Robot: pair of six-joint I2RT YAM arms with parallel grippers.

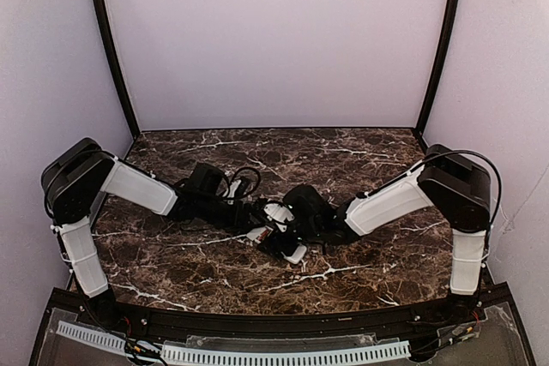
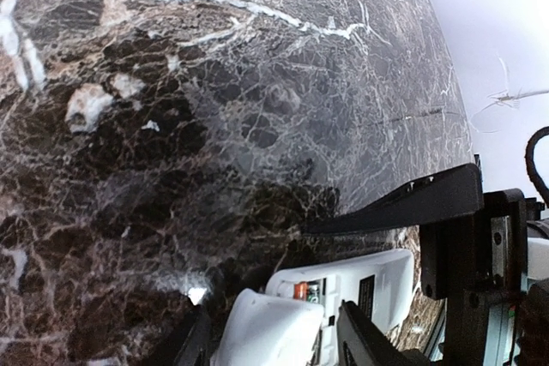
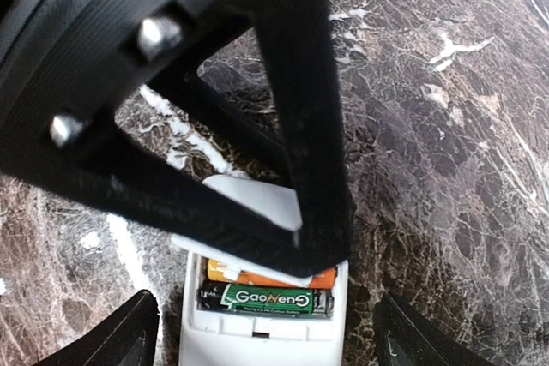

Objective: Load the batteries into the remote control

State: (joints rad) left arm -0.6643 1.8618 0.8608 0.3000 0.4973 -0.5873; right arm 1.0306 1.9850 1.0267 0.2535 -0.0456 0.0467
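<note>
The white remote control [image 3: 257, 340] lies back up on the marble table, with its compartment open. A green and black battery [image 3: 268, 299] and an orange battery [image 3: 322, 279] lie side by side inside it. My left gripper [image 2: 274, 315] is half open around the white battery cover [image 2: 266, 332], which is tilted over the compartment's far edge. The remote [image 2: 377, 285] and an orange speck of battery [image 2: 303, 291] show just beyond the cover. My right gripper [image 3: 266, 315] is open, with one finger on each side of the remote. In the top view both grippers meet over the remote [image 1: 296, 254].
The dark marble table [image 1: 343, 156] has pale walls behind and on both sides. A black rail [image 1: 274, 323] runs along the near edge. The left gripper's black frame [image 3: 214, 83] hides much of the right wrist view.
</note>
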